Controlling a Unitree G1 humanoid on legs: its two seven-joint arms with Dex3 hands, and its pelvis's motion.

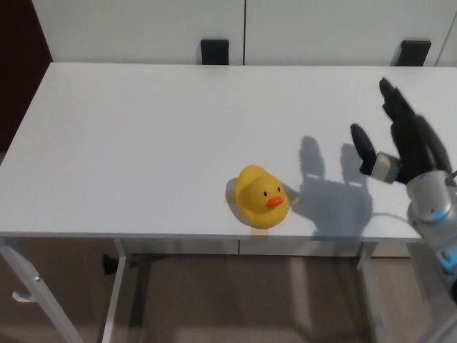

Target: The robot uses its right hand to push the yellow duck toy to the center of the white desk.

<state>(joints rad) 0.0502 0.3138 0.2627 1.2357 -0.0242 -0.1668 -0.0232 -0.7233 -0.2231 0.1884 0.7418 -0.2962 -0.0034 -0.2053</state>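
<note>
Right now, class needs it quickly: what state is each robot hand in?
Left robot hand: not in view.
Right robot hand: open, holding nothing, apart from the duck.

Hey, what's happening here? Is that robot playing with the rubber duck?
Sort of. The robot's job is to push the yellow duck toy to the middle of the white desk with its right hand. At this moment the hand is open, fingers spread, raised off to the duck's right and not touching it. The duck sits upright near the desk's front edge, beak facing the camera, so it is not at the center yet. The left hand is not in view.
</note>
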